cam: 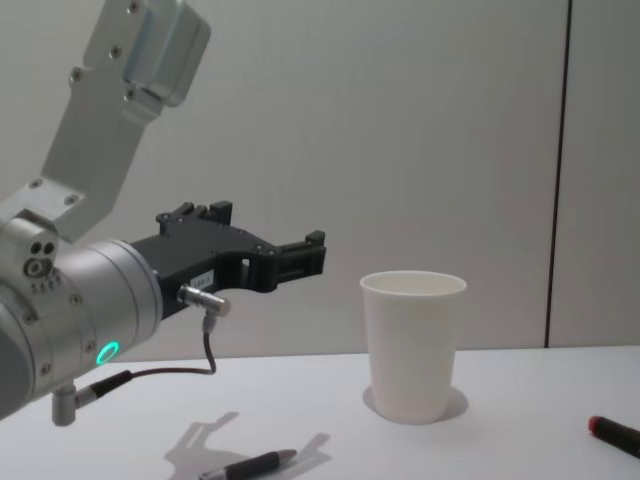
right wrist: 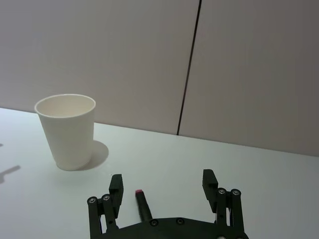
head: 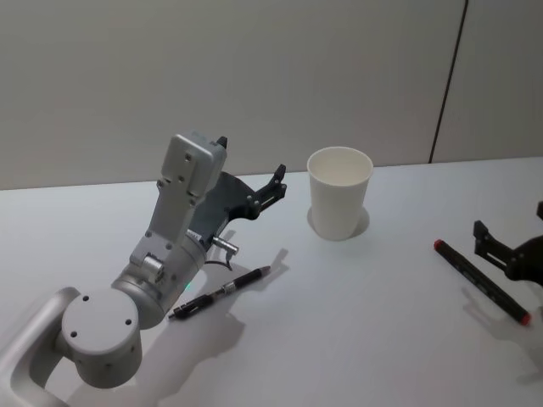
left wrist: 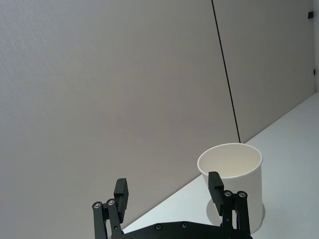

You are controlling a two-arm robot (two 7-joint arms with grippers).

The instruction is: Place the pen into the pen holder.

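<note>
Pen holder (head: 339, 203), a plain white paper cup, stands upright on the white counter (head: 365, 339) toward the far side, near the wall (head: 254, 68); mouth up. Black pen (head: 222, 292) lies flat on the counter, nearer the robot & to the robot's left of the cup, well apart from it; its grey tip points roughly toward the cup, other end toward the robot; it lies free, not gripped. Left end effector (left wrist: 168, 185) is up off the counter, above & beyond the pen, reaching fwd slightly above cup-rim height in chest view; fingers apart, nothing btwn them; in left wrist view the cup is ahead of the fingers, not touched. The arm's shadow falls on the counter beside the pen. Right end effector (right wrist: 163, 179) is low at the robot's right edge of head view; fingers apart, holding nothing. A red-capped marker (head: 482, 281) w/ black body lies flat on the counter just ahead of it, well to the right of the cup; in right wrist view the marker's red end shows btwn the fingers; can't tell if there's contact.
</note>
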